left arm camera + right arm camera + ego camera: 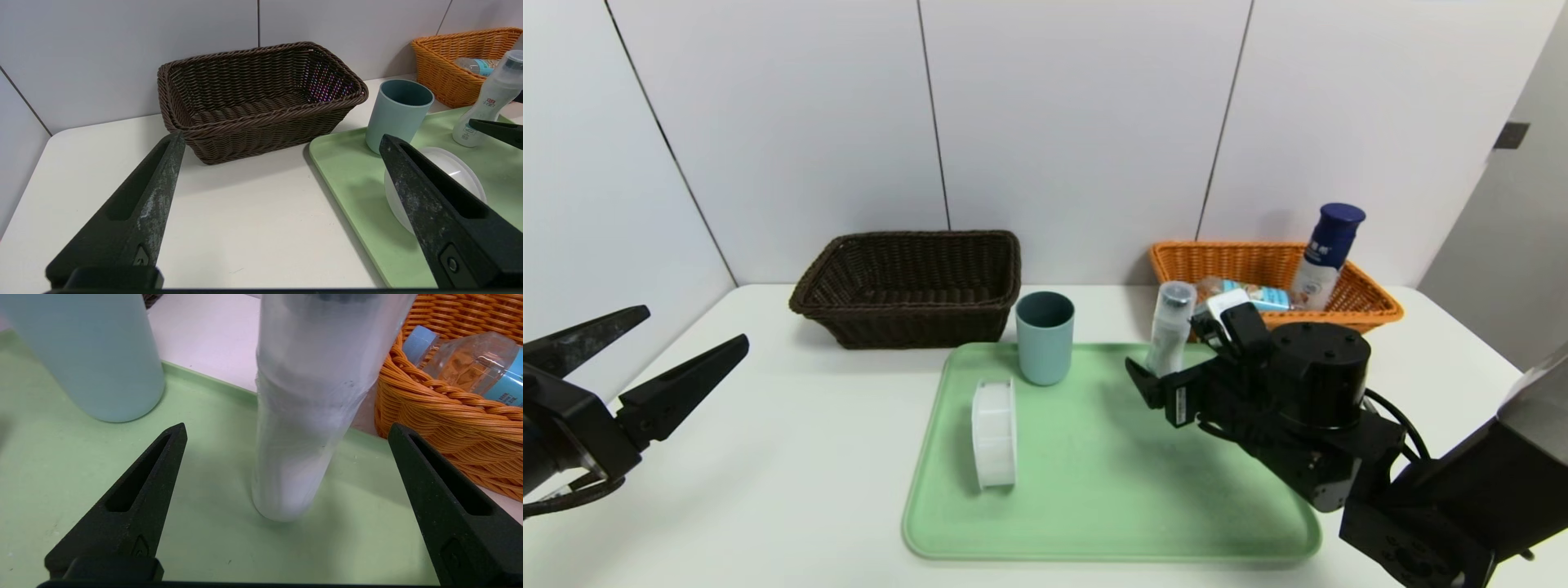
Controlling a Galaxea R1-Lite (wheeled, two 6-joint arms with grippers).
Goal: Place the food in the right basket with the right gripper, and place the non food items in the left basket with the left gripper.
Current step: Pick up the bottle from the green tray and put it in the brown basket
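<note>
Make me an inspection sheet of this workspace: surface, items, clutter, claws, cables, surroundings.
Surface: white table with green tray
Food: water bottle lying and navy-capped bottle leaning, both in orange basket; slim bottle upright on tray
Non-food: teal cup, white case on edge, both on tray
Dark basket: nothing seen inside
Clutter: nothing seen
Left claw: open, over table's left side
Right claw: open, around slim bottle, not gripping
Cables: black, along both arms
Surroundings: white panelled wall behind
</note>
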